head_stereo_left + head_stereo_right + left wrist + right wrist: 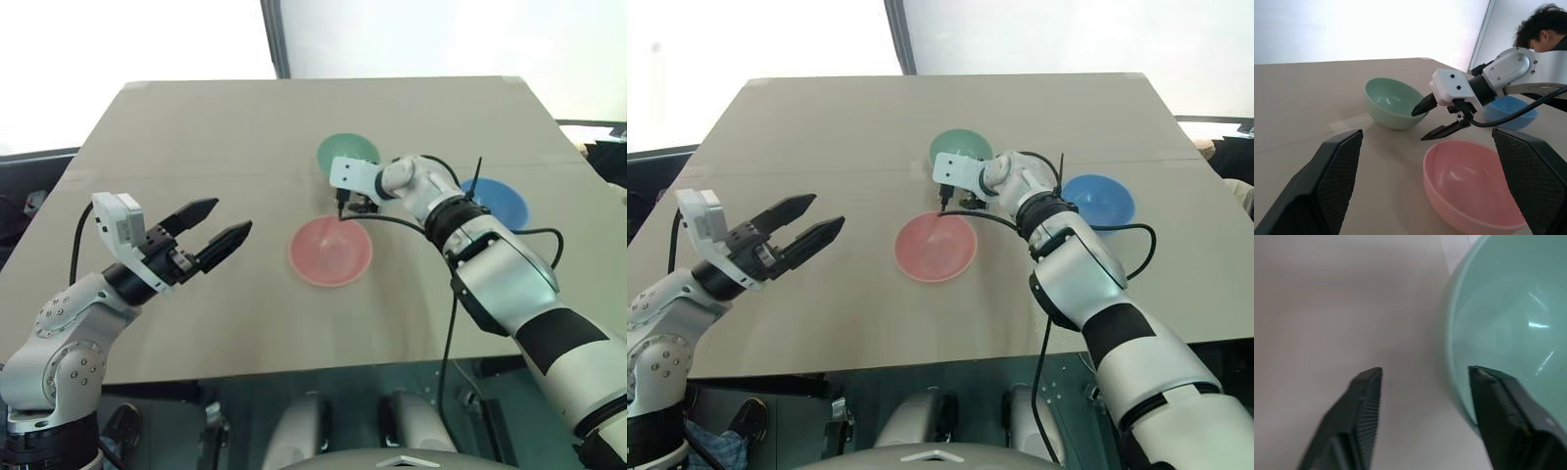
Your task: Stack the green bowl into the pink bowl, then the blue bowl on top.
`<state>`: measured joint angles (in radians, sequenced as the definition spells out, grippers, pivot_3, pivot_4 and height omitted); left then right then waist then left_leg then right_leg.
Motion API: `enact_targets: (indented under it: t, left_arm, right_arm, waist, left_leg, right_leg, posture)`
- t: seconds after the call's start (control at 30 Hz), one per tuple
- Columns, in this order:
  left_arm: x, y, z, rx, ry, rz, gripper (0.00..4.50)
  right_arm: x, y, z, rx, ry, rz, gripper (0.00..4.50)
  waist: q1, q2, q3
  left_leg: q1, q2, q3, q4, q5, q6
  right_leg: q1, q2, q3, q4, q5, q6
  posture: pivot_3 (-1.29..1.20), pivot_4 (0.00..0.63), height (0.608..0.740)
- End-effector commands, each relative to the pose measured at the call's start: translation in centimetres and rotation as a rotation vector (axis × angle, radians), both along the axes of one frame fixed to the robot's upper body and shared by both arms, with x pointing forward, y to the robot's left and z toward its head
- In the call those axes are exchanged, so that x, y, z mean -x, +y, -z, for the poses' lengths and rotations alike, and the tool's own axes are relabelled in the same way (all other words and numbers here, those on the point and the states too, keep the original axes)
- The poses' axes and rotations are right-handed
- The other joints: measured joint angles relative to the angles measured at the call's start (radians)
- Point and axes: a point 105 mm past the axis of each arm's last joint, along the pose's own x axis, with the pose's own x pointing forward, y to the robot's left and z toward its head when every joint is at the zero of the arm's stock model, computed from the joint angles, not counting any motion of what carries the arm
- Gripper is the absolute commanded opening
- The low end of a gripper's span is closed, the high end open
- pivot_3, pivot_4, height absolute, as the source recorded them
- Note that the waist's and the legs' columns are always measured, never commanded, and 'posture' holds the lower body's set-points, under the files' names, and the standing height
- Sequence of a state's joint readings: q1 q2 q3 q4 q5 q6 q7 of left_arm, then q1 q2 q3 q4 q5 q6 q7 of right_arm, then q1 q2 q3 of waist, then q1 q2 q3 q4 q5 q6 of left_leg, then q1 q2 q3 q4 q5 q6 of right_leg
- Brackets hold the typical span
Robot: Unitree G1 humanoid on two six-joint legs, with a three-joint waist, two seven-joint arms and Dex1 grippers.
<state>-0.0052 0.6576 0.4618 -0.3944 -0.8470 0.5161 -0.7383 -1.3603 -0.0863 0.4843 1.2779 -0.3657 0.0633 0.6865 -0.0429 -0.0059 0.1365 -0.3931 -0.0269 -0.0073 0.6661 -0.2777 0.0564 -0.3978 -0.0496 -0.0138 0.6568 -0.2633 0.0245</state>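
The right end effector [1436,119], fingers partly apart, straddles the near rim of the small mint-green plastic bowl [347,153] on the tabletop [196,127]. Close squarely on the wall, then lift clear toward the salmon-pink plastic bowl [330,251]. The left end effector [217,231] hangs wide open.

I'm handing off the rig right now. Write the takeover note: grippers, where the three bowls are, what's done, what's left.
Left gripper: open, holding nothing, hovering over the table's left side.
Right gripper: open, one finger inside the green bowl and one outside, straddling its near rim; not clamped yet.
Pink bowl: empty, at the table's centre, nearer than the green one.
Blue bowl: empty, on the right.
Done: nothing stacked.
Left: grip green, set it into pink, then blue on top.
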Motion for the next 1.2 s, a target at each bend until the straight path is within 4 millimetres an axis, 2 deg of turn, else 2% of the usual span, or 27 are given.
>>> enact_targets:
  t: [0.03, 0.1, 0.13, 0.33, 0.47, 0.6, 0.7, 0.8, 0.93, 1.07, 1.1, 1.13, 1.17, 1.2]
  left_arm:
    - [0.5, -0.4, -1.2, -0.017, -0.058, 0.013, 4.5]
    - [0.4, -0.4, -1.1, -0.019, -0.057, 0.009, 4.5]
    - [0.4, -0.4, -1.1, -0.02, -0.056, 0.008, 4.5]
    - [0.3, -0.5, -1.1, -0.018, -0.051, 0.01, 4.5]
    - [0.3, -0.7, -0.9, -0.021, -0.041, 0.033, 4.5]
    - [0.0, -1.0, -0.9, -0.018, -0.04, 0.059, 4.5]
    - [-0.1, -1.3, -0.9, -0.012, -0.043, 0.09, 4.5]
    - [-0.3, -1.7, -0.7, -0.018, -0.04, 0.122, 4.5]
    - [-0.7, -2.2, -0.5, -0.023, -0.032, 0.182, 4.5]
    - [-1.5, -2.8, -0.4, -0.034, -0.028, 0.231, 4.5]
    - [-1.7, -2.9, -0.4, -0.037, -0.03, 0.242, 4.5]
    - [-1.9, -2.9, -0.5, -0.04, -0.032, 0.25, 4.5]
    - [-2.1, -2.9, -0.5, -0.044, -0.033, 0.256, 4.5]
    - [-2.3, -2.9, -0.5, -0.049, -0.034, 0.26, 4.5]
  right_arm:
    - [-0.2, 1.0, -2.0, -0.038, -0.053, -0.02, 1.11]
    - [-0.2, 1.1, -2.0, -0.043, -0.052, -0.023, 0.25]
    - [-0.2, 1.1, -2.0, -0.044, -0.051, -0.024, 0.06]
    - [-0.3, 1.1, -2.2, -0.066, -0.064, -0.018, 0.06]
    - [-0.4, 1.5, -5.1, -0.092, -0.146, -0.086, 0.06]
    - [2.3, 2.1, -8.3, -0.113, -0.141, -0.335, 0.06]
    - [5.6, 1.1, -8.9, -0.08, -0.095, -0.489, 0.06]
    - [8.8, -0.3, -8.6, -0.035, -0.055, -0.587, 0.06]
    - [12.6, -1.7, -6.4, 0.092, 0.008, -0.68, 0.06]
    - [15.4, -2.0, -4.7, 0.18, 0.04, -0.73, 0.06]
    - [16.0, -1.8, -4.5, 0.176, 0.044, -0.736, 0.65]
    - [16.3, -1.7, -4.4, 0.177, 0.048, -0.74, 0.66]
    - [16.7, -1.7, -4.3, 0.182, 0.052, -0.745, 0.92]
    - [17.0, -1.7, -4.2, 0.189, 0.055, -0.751, 1.37]
  waist:
    - [0.0, 0.0, 0.0]
    - [0.0, 0.0, 0.0]
    - [0.0, 0.0, 0.0]
    - [0.0, 0.0, 0.0]
    - [0.001, 0.001, 0.001]
    - [0.001, 0.002, 0.002]
    - [0.002, 0.0, 0.001]
    - [0.008, 0.0, 0.001]
    - [0.011, 0.0, 0.001]
    - [0.01, 0.0, 0.001]
    - [0.009, 0.0, 0.001]
    - [0.01, 0.0, 0.001]
    - [0.011, 0.0, 0.001]
    - [0.012, 0.0, 0.001]
  left_leg:
    - [0.0, 0.0, 0.0, 0.0, 0.0, 0.0]
    - [0.0, 0.0, 0.0, -0.001, 0.0, -0.001]
    - [0.0, 0.0, 0.0, -0.001, 0.0, -0.001]
    - [0.0, 0.0, 0.0, -0.001, 0.0, -0.001]
    - [0.0, 0.0, 0.0, -0.001, 0.0, -0.001]
    - [0.0, 0.0, 0.0, -0.001, 0.0, -0.001]
    - [-0.001, 0.0, -0.001, -0.002, 0.0, -0.001]
    - [-0.001, 0.0, -0.003, -0.003, 0.0, 0.0]
    - [-0.002, 0.0, -0.003, -0.003, 0.0, 0.0]
    - [-0.002, 0.001, -0.003, -0.003, 0.0, 0.0]
    - [-0.001, 0.001, -0.003, -0.003, 0.0, 0.0]
    - [-0.001, 0.001, -0.003, -0.003, 0.0, 0.0]
    - [-0.001, 0.001, -0.003, -0.003, 0.0, 0.0]
    - [-0.001, 0.001, -0.003, -0.003, 0.0, 0.0]
  right_leg:
    - [0.0, 0.0, 0.0, 0.0, 0.0, 0.0]
    - [0.0, 0.0, 0.0, 0.0, 0.0, 0.0]
    - [0.0, 0.0, 0.0, 0.0, 0.0, 0.0]
    - [0.0, 0.0, 0.0, 0.0, 0.0, 0.0]
    - [-0.001, 0.0, 0.0, 0.0, 0.0, 0.0]
    - [-0.001, 0.0, 0.0, -0.001, 0.0, 0.0]
    - [-0.001, 0.0, 0.0, -0.001, 0.0, 0.0]
    - [0.001, 0.0, -0.001, -0.004, 0.0, 0.0]
    - [0.001, -0.001, 0.0, -0.004, 0.0, 0.0]
    - [0.001, -0.001, 0.0, -0.003, 0.0, 0.0]
    - [0.001, -0.001, 0.0, -0.003, 0.0, 0.0]
    - [0.001, -0.001, 0.0, -0.003, 0.0, 0.0]
    - [0.001, -0.001, 0.0, -0.003, 0.0, 0.0]
    - [0.001, -0.001, 0.0, -0.003, 0.0, 0.0]
  posture:
    - [0.0, 0.15, 0.74]
    - [0.0, 0.15, 0.74]
    - [0.0, 0.15, 0.74]
    - [0.0, 0.15, 0.74]
    - [0.0, 0.15, 0.74]
    - [0.0, 0.15, 0.74]
    - [0.0, 0.15, 0.74]
    - [0.0, 0.15, 0.74]
    - [0.0, 0.15, 0.74]
    - [0.0, 0.15, 0.74]
    - [0.0, 0.15, 0.74]
    - [0.0, 0.15, 0.74]
    - [0.0, 0.15, 0.74]
    - [0.0, 0.15, 0.74]
